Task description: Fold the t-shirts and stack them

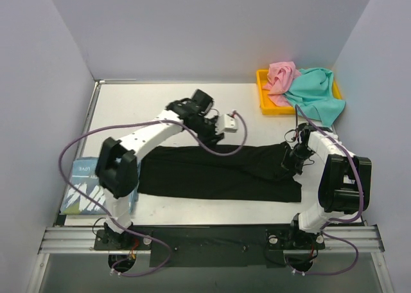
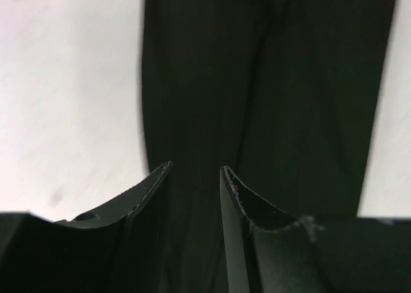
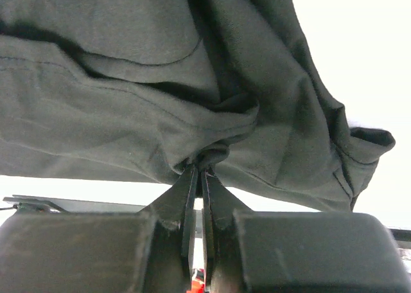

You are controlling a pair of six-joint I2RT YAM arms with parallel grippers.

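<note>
The black t-shirt (image 1: 212, 174) lies as a long band across the middle of the table. My left gripper (image 1: 215, 137) is over its far edge. In the left wrist view its jaws (image 2: 194, 171) stand apart well above the black cloth (image 2: 270, 81), holding nothing I can make out. My right gripper (image 1: 290, 159) is at the shirt's right end. In the right wrist view it (image 3: 201, 168) is shut on a bunched fold of the black shirt (image 3: 128, 100), lifted off the table. A folded light blue t-shirt (image 1: 82, 184) lies at the near left. The pink t-shirt (image 1: 281, 74) and the teal t-shirt (image 1: 314, 94) are heaped at the back right.
The yellow tray (image 1: 262, 90) at the back right holds the pink and teal shirts, and the teal one hangs over its right side. Grey walls close in the table on the left, back and right. The arms' base rail (image 1: 212, 238) runs along the near edge.
</note>
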